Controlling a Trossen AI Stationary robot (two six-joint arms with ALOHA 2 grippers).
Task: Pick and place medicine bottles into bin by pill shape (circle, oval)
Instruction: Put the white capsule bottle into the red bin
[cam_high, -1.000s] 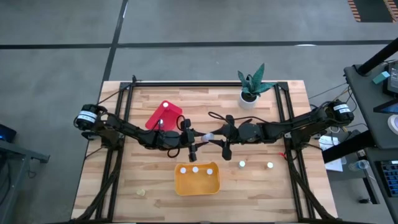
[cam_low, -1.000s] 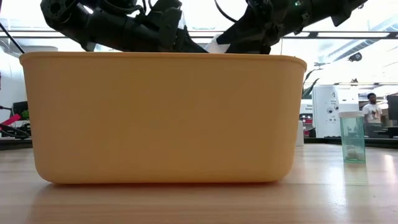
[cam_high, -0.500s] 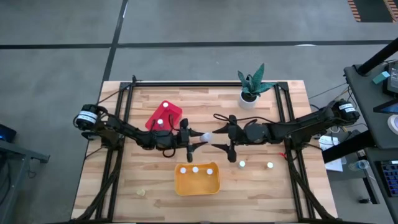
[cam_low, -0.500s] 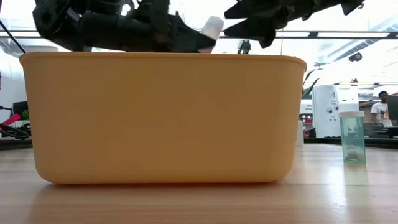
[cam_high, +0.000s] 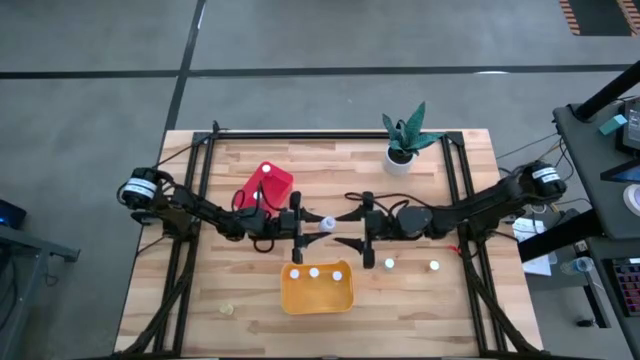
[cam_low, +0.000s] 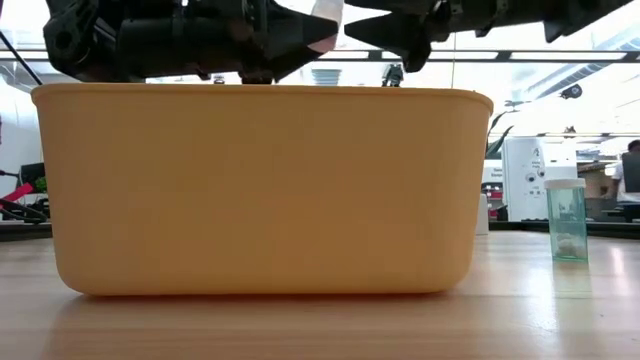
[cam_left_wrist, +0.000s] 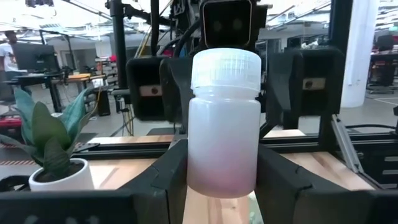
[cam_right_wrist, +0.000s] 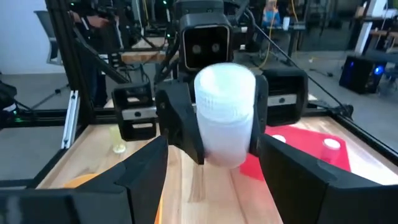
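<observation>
My left gripper is shut on a small translucent bottle with a white cap, held in the air over the table's middle; the bottle also shows in the left wrist view. My right gripper is open and empty, facing the cap from the right, its fingers standing apart from it. The red bin holds two bottles. The yellow-orange bin holds three. Two more bottles stand upright on the table. My left gripper pinches the lower half of the bottle's body between its two fingers. The fingers come level from the table's left and lie across the bottle. The bottle is lifted clear, standing about upright, with its cap pointing up.
A potted green plant stands at the far right of the table. The yellow-orange bin's wall fills the low view, with one greenish bottle beside it. A small pale object lies near the front left.
My right gripper has risen a little, staying close to the bottle. My left gripper keeps the bottle and has risen a little; in the low view the bottle stands higher than before.
</observation>
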